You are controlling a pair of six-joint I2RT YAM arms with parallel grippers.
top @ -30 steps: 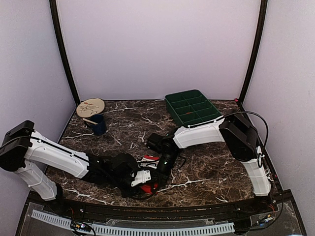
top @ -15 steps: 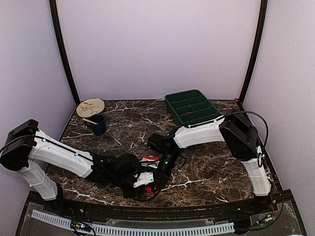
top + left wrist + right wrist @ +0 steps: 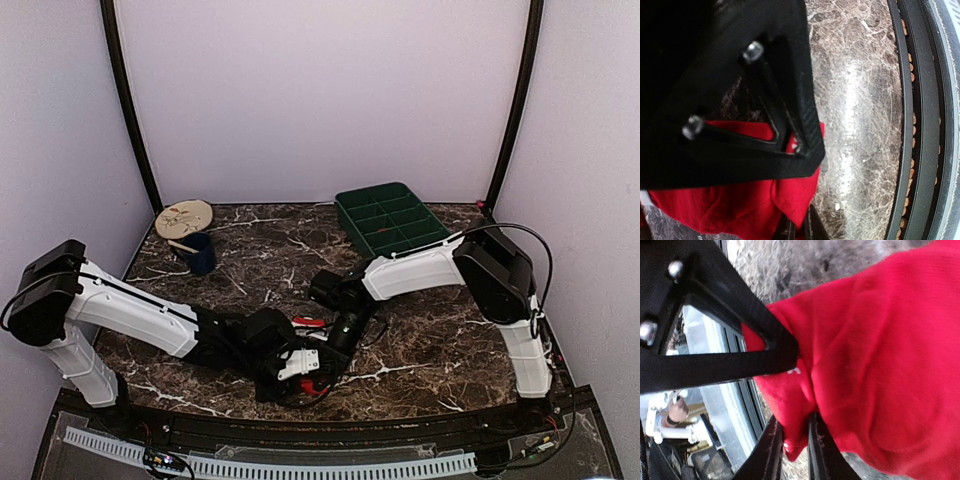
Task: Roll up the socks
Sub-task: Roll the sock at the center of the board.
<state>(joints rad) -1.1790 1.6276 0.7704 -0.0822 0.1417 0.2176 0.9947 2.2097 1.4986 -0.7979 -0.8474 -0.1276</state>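
Two arms converge on one red bundle. The socks [image 3: 740, 210] lie on the desk [image 3: 430, 340] well in front of the tray [image 3: 390, 220], toward the arms' bases. A smaller scrap of red shows a little closer to the tray, between the two wrists.

The left arm [image 3: 130, 315] reaches in low from the side away from the tray. Its jaws are together, clamped on a fold of the socks, apparently to anchor the bundle so that it neither unwinds nor slides.

The right arm [image 3: 415, 270] comes down from the tray side. Its jaws stand narrowly apart with a tip of red cloth between them; whether they pinch it or merely straddle it cannot be told.

Both sets of jaws sit at the same edge of the cloth. This suits a hand-over, one holding while the other shifts for the next turn. The cloth is bunched and creased rather than a neat cylinder, so the rolling seems only part done. Which sock is which cannot be made out. The cup [image 3: 200, 252], well left of the tray, plays no part.
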